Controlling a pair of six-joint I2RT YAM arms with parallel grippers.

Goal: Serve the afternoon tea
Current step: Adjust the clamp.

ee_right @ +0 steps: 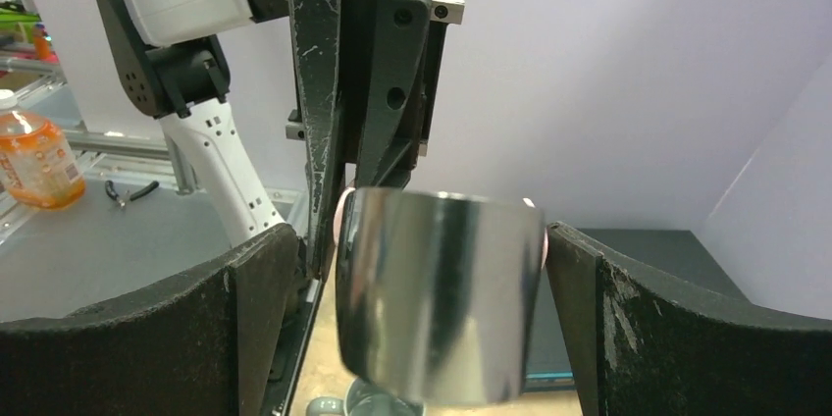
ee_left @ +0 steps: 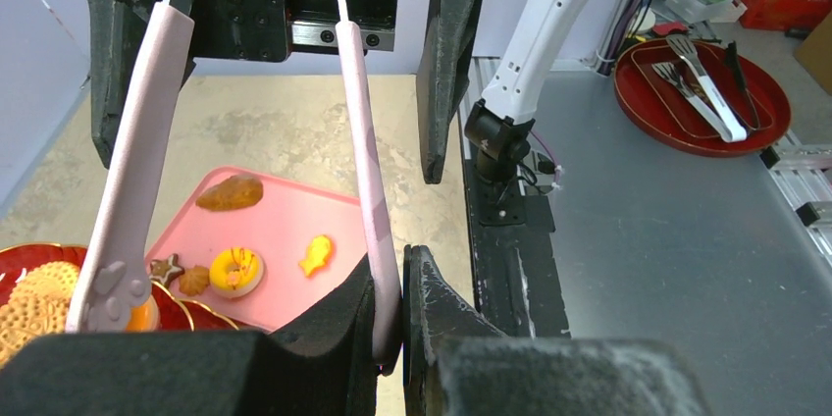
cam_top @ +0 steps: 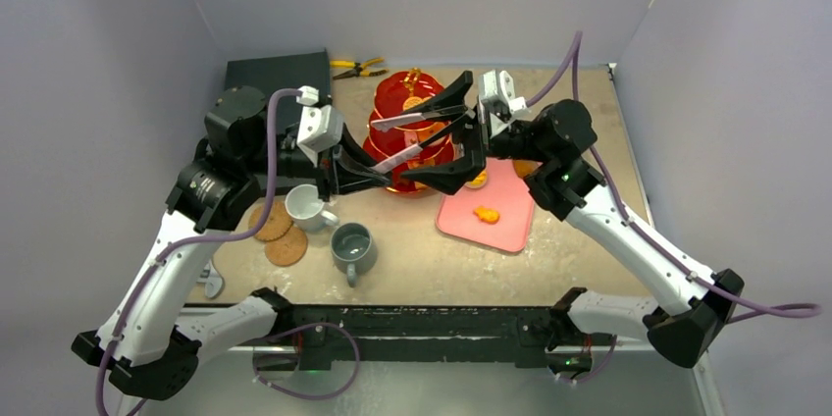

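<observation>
Far left on the counter (cam_top: 422,239), a flat dark slab (cam_top: 277,75) is seen at the back. Nearer, round cork coasters (cam_top: 272,225) are laid out, with the white mug (cam_top: 306,206) just beside them and the grey mug (cam_top: 353,247) to their right, both upright. At the back edge, yellow-handled pliers (cam_top: 355,68) are seen.

Next, the left end effector (ee_left: 394,288) is clenched on one pink arm of the tongs (ee_left: 137,141), near its tip. At centre back the red three-tier stand (cam_top: 400,92) is placed; a waffle biscuit (ee_left: 34,308) is seen on a tier, and the tongs' tips are positioned at the tiers.

Then the right end effector (ee_right: 417,239) is spread wide and released. The tongs' metal bend is straddled by its fingers, with a gap seen on one side.

Right of the stand, a pink board (cam_top: 500,230) is laid flat. A fish-shaped orange biscuit (cam_top: 486,214), a ring pastry (ee_left: 236,271) and a brown pastry (ee_left: 229,192) are set on it.
</observation>
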